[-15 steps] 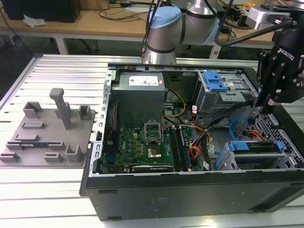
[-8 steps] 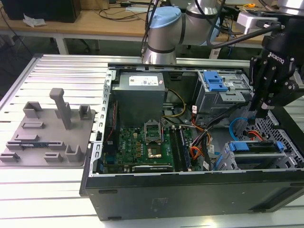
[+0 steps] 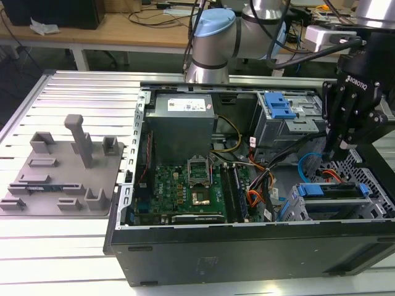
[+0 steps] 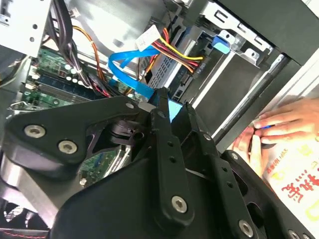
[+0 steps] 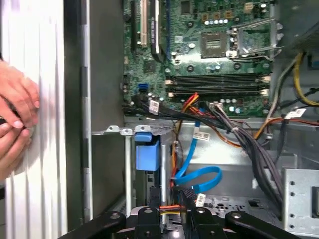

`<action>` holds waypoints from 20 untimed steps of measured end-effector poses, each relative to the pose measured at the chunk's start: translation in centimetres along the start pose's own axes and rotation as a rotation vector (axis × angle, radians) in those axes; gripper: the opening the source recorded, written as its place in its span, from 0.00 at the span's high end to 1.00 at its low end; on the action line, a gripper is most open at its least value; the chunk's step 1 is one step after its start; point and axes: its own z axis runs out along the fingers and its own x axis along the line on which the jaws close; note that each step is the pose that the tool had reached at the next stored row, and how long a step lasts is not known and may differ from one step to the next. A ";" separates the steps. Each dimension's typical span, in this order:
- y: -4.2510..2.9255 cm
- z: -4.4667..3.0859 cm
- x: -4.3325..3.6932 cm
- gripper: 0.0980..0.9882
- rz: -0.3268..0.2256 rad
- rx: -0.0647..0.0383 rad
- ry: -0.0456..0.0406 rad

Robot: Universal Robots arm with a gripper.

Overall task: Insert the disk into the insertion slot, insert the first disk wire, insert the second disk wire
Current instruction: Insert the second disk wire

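Observation:
The disk (image 3: 336, 206) in its blue caddy lies in the insertion slot (image 3: 295, 213) at the case's front corner on the exterior view's right. My gripper (image 3: 341, 151) hangs just above the disk's rear end. In the second wrist view the fingers (image 4: 162, 124) are partly open with a bit of blue between them, and the second disk wire (image 4: 127, 67) loops straight into that grip. The first disk wire (image 4: 174, 50), an orange-red bundle, runs to the disk's back edge. In the first wrist view the blue loop (image 5: 207, 178) sits beside the caddy tab (image 5: 147, 155).
The open case holds the motherboard (image 3: 191, 185), a grey power supply (image 3: 182, 123) and a taller bay with a blue lever (image 3: 281, 108). Black cable bundles (image 5: 239, 139) cross beside the slot. A person's hands (image 5: 15, 117) rest on the table outside the case wall. A grey fixture plate (image 3: 62, 172) lies on the exterior view's left.

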 end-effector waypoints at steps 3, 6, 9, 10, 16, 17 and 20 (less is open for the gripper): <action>0.23 0.19 -0.26 0.77 -0.004 0.009 0.0059; 0.29 0.22 -0.38 0.77 -0.010 0.016 0.0165; 0.31 0.20 -0.43 0.77 -0.011 0.016 0.0171; 0.33 0.18 -0.53 0.77 -0.013 0.018 0.0173; 0.43 -0.03 -1.39 0.77 -0.055 0.030 0.0372; 0.60 -0.03 -1.39 0.77 -0.059 0.030 0.0488; 0.75 0.03 -1.45 0.77 -0.069 0.035 0.0520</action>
